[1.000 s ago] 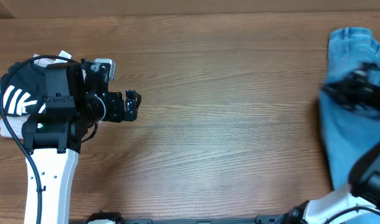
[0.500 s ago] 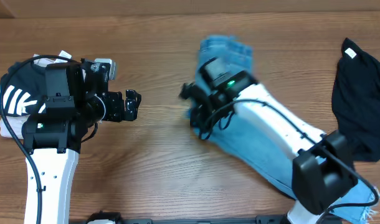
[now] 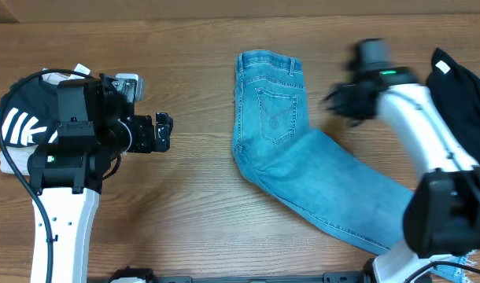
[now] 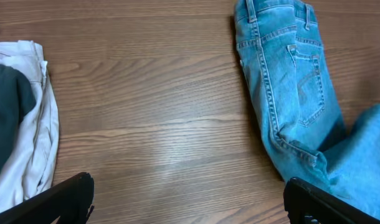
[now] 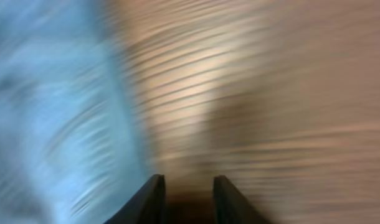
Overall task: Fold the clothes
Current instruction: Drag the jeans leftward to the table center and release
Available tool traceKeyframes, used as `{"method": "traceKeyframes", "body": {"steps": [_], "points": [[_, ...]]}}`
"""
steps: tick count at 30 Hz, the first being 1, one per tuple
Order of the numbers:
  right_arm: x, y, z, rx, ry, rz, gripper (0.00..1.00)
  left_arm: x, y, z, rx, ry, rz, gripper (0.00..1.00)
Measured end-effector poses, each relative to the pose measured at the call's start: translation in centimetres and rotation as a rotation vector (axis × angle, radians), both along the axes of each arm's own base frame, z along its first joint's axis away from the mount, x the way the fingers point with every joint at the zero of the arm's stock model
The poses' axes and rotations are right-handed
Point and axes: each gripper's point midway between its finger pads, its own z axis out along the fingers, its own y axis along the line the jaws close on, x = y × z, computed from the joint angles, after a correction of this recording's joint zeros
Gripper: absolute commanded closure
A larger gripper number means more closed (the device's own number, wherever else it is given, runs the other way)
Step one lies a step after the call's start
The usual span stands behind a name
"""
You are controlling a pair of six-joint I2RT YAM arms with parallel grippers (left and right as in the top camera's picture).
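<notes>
The left gripper (image 3: pixel 166 132) has its two black fingers (image 4: pixel 68 200) wide apart, and nothing is between them. It sits in the left part of the overhead view and points toward the middle of the frame. The right gripper (image 3: pixel 341 101) is in the upper right part, just beside the jeans but not touching them. Its own camera picture is blurry. Its two fingers (image 5: pixel 149 198) have a small gap between them, and they hold nothing.

The long light-blue denim jeans (image 3: pixel 281 145) lie flat in the middle of the overhead view. The waistband (image 3: pixel 269 61) is at the top. One stitched back pocket (image 3: pixel 275 114) faces up just below it. The legs bend and run down to the lower right corner.

A black cloth with white stripes (image 3: pixel 16 122) lies at the left edge, partly under the left arm. Under it is a cream cloth (image 4: pixel 37 146). A plain black cloth (image 3: pixel 460 137) with a small white tag (image 3: pixel 443 68) lies at the right edge.

All of it rests on a brown wooden table (image 3: pixel 201 208) with long lines in the grain. The table fills every view, so no walls or floor show.
</notes>
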Motion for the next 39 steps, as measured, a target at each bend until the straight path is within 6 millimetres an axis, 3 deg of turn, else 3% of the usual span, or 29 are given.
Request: {"method": "traceKeyframes", "body": {"steps": [3, 7, 8, 13, 15, 17, 21, 25, 27, 29, 32, 34, 37, 39], "points": [[-0.7, -8.7, -0.1, 0.018, 0.01, -0.284, 0.78, 0.0, 0.0, 0.0, 0.0, 0.002, 0.0, 0.0], [-2.4, -15.8, -1.9, 0.043, 0.04, -0.499, 0.82, 0.0, 0.0, 0.0, 0.0, -0.001, 0.0, 0.0], [-2.4, -17.2, -3.4, 0.055, 0.046, -0.536, 0.84, 0.0, 0.0, 0.0, 0.0, -0.002, 0.0, 0.0], [-2.2, -19.5, -9.0, 0.084, 0.092, -0.607, 0.87, 0.0, 0.0, 0.0, 0.0, -0.002, 0.0, 0.0], [-2.8, -20.6, -10.2, 0.094, 0.11, -0.658, 0.87, -0.1, 0.0, -0.1, 0.0, 0.007, 0.0, 0.0], [-3.8, -23.8, -10.1, 0.07, 0.085, -0.76, 0.87, -0.3, 0.0, -0.2, 0.0, 0.015, 0.0, 0.0], [-8.2, -30.5, -10.1, 0.022, 0.076, -0.961, 0.95, -0.4, 0.0, -0.3, -0.001, 0.023, 0.0, 0.0], [-15.7, -36.7, -10.1, 0.041, 0.09, -1.195, 0.95, -0.4, 0.0, -0.4, -0.001, 0.024, 0.001, 0.0], [-18.0, -37.9, -10.2, 0.101, 0.083, -1.263, 0.93, -0.5, 0.0, -0.4, -0.001, 0.025, 0.001, 0.0], [-18.2, -38.0, -10.1, 0.163, 0.057, -1.27, 0.88, -0.5, 0.0, -0.4, -0.001, 0.025, 0.001, 0.0], [-15.4, -37.1, -8.9, 0.306, -0.038, -1.187, 0.78, -0.5, 0.0, -0.4, -0.001, 0.025, 0.001, 0.0], [-12.3, -35.5, -7.0, 0.387, -0.121, -1.079, 0.7, -0.5, 0.0, -0.4, -0.001, 0.025, 0.001, 0.0], [-8.0, -31.5, -1.7, 0.459, -0.229, -0.901, 0.45, -0.5, 0.0, -0.4, -0.003, 0.025, 0.004, 0.0], [-5.8, -28.2, 2.3, 0.481, -0.285, -0.785, 0.39, -0.1, 0.0, -0.2, -0.008, 0.013, 0.005, 0.0]]}}
